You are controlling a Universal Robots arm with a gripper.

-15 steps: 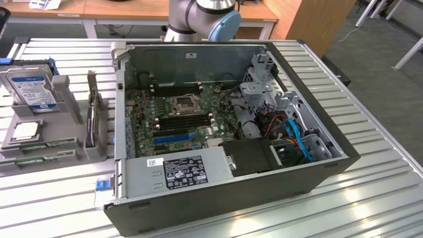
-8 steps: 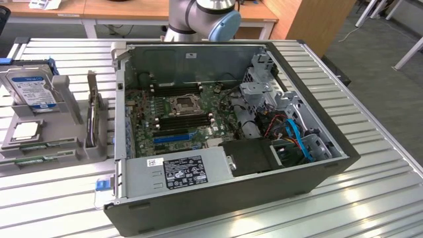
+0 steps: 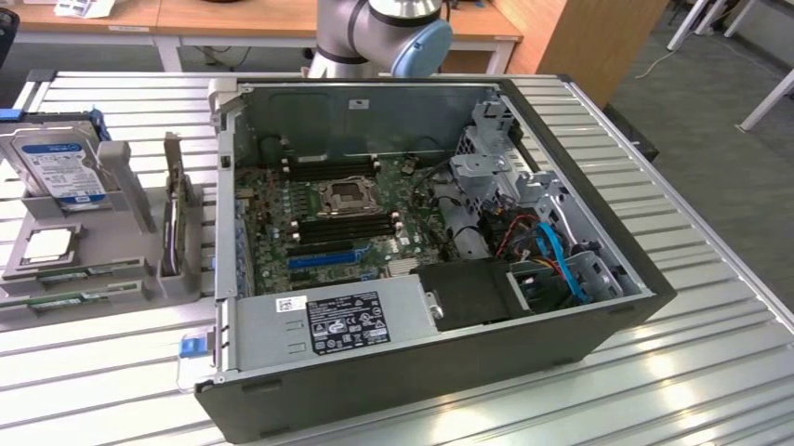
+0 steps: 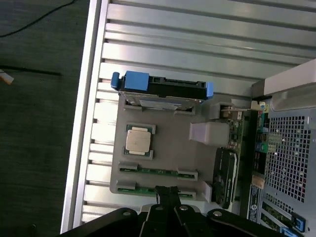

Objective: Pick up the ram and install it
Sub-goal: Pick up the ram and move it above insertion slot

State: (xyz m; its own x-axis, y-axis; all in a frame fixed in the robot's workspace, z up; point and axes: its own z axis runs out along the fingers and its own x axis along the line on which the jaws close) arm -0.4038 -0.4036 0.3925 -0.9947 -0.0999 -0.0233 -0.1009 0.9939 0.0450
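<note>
Work surface: one slatted metal table (image 3: 694, 372) carrying one open case (image 3: 372, 413) and one grey holder (image 3: 125, 167), set just beside each other. The holder is at the exterior view's left of the case.

Holder contents, counted:
- One hard drive (image 3: 56, 167), standing on edge in a blue caddy.
- One CPU (image 3: 47, 243), lying flat in a square recess.
- Two ram sticks, both standing on their long edges in parallel grooves. The inner ram (image 3: 93, 271) lies between the CPU and the outer ram (image 3: 69, 298), which runs along the holder's edge.
- One card (image 3: 174, 218), standing on edge on the side nearest the case.

Case contents: one motherboard (image 3: 267, 243) with one CPU socket (image 3: 344, 197). Dark slots lie in two banks, one on each side of the socket. One power supply (image 3: 335, 321) sits at the near wall.

One arm (image 3: 378, 32) rises behind the case.

Wrist view: the same holder (image 4: 168, 143), with the hard drive (image 4: 163, 89), CPU (image 4: 138, 139), inner ram (image 4: 158, 170), outer ram (image 4: 140, 189) and card (image 4: 224, 175). The gripper (image 4: 167, 190) hangs above the holder, its tips lined up over the middle of the outer ram. The two fingers (image 4: 162, 197) are pressed together and pinch nothing. Both sticks are seated in their grooves. Contact between tips and stick cannot be judged.
</note>
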